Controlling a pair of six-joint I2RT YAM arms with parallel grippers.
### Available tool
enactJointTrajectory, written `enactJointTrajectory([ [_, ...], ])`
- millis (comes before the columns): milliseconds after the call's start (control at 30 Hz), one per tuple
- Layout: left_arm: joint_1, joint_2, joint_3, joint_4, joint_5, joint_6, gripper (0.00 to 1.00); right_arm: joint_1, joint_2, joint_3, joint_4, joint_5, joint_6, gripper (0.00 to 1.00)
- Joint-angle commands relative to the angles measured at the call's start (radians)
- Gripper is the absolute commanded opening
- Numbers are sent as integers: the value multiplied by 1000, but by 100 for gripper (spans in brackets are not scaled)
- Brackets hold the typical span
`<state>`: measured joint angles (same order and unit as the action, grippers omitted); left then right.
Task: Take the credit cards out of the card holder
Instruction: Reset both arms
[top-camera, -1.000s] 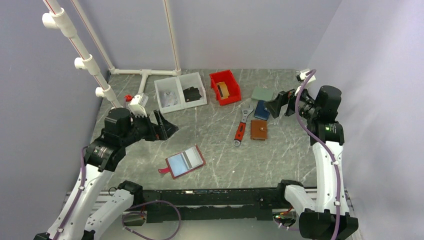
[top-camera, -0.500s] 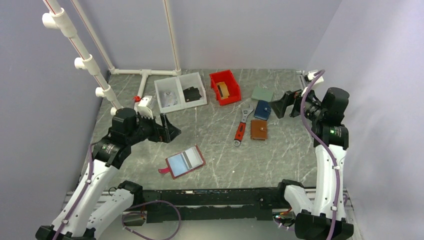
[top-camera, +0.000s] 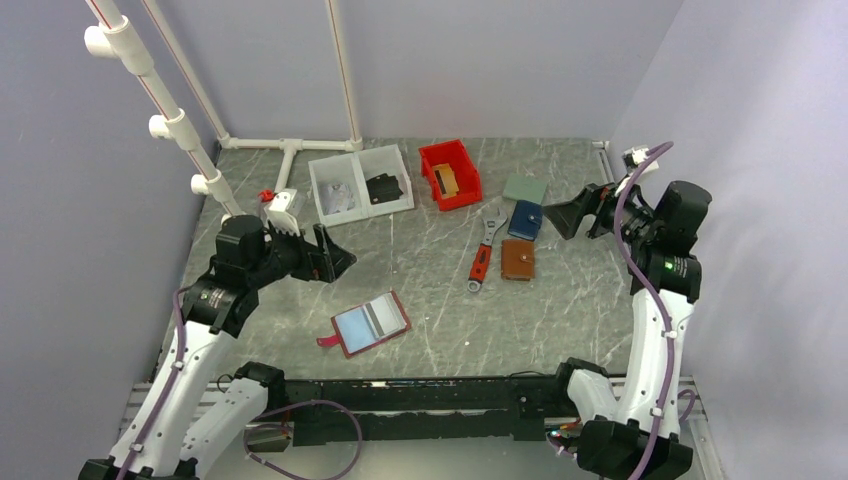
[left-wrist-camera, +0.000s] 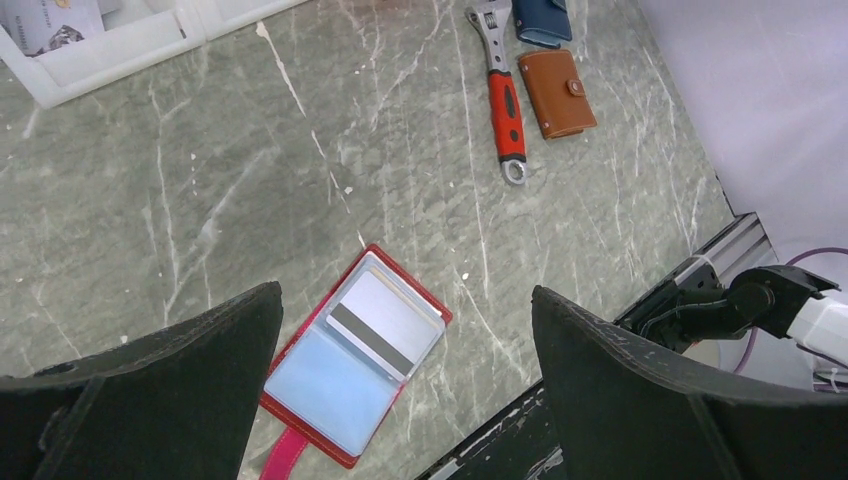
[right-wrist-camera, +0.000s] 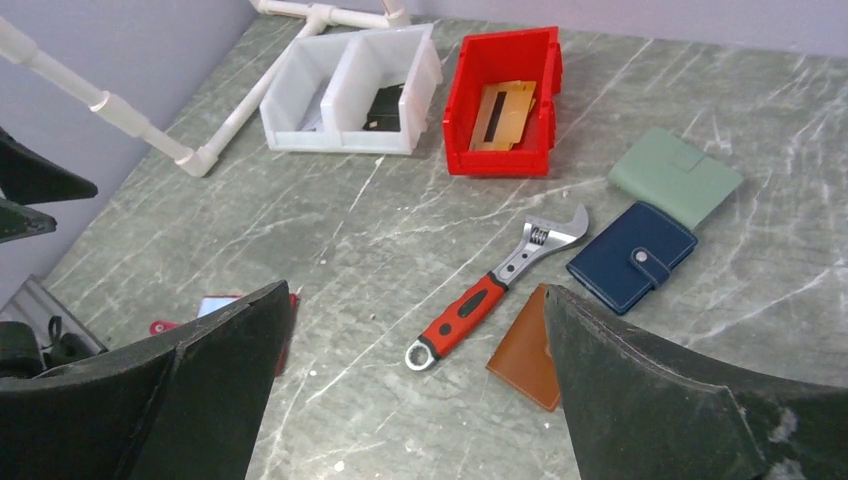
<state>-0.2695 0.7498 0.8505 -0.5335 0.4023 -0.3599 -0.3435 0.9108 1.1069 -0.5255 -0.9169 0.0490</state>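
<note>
The card holder (top-camera: 371, 322) lies open on the table (top-camera: 430, 290) near the left arm, with a striped card (left-wrist-camera: 385, 322) tucked in one pocket. The left fingers (left-wrist-camera: 170, 390) and right fingers (right-wrist-camera: 680, 400) gape wide and hold nothing. The card looks thin, stiff and slick, and the holder is light and likely to slide. Pinch the card's exposed edge while pinning the other half.

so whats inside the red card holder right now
The card holder lies open. One card with a dark stripe shows in one half; the other half shows only its pale blue pocket. Any cards tucked beneath are hidden.
</note>
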Motion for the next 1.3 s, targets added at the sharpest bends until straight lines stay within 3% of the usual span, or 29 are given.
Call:
enactJointTrajectory([
  [0, 29, 4, -4, 40, 54, 29, 99, -15, -6, -22, 60, -52, 42, 100],
  [1267, 48, -15, -11, 33, 36, 30, 99, -21, -11, 2, 25, -63, 86, 100],
])
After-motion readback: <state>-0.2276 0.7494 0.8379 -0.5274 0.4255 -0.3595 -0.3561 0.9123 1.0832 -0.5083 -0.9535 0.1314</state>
